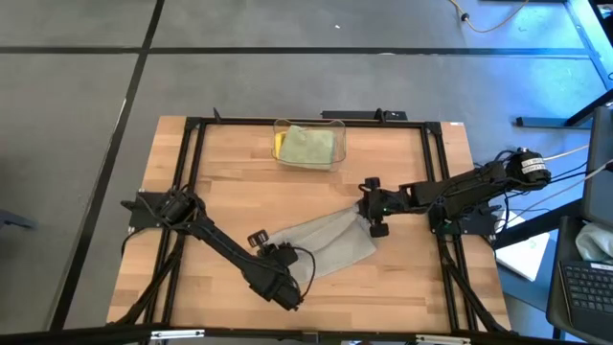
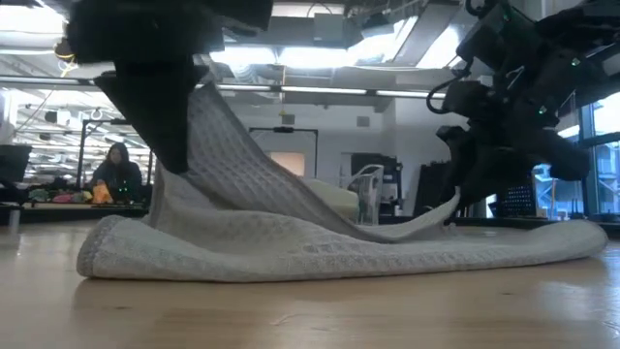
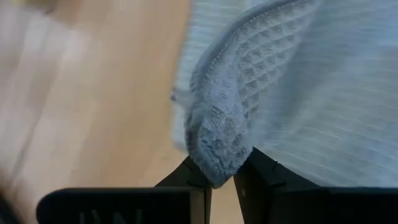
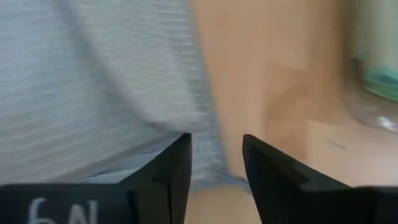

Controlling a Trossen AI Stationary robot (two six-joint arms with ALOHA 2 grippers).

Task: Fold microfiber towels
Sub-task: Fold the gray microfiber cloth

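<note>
Low view shows me the grey towel (image 2: pixel 339 242) lying on the tabletop (image 2: pixel 310 310), one edge lifted into a limp, draping fold. I judge it light, soft and floppy, with a waffle weave that should grip well; corners and hems are the places to take hold. My left tool (image 3: pixel 221 177) pinches a bunched corner between its fingers, at the towel's near left end in the high view. My right tool (image 4: pixel 214 162) stands parted over the towel's far right edge, nothing between its fingers. Both arms reach low and inward. More folded towels (image 1: pixel 306 146) sit in the clear bin (image 1: pixel 337 129) behind.
</note>
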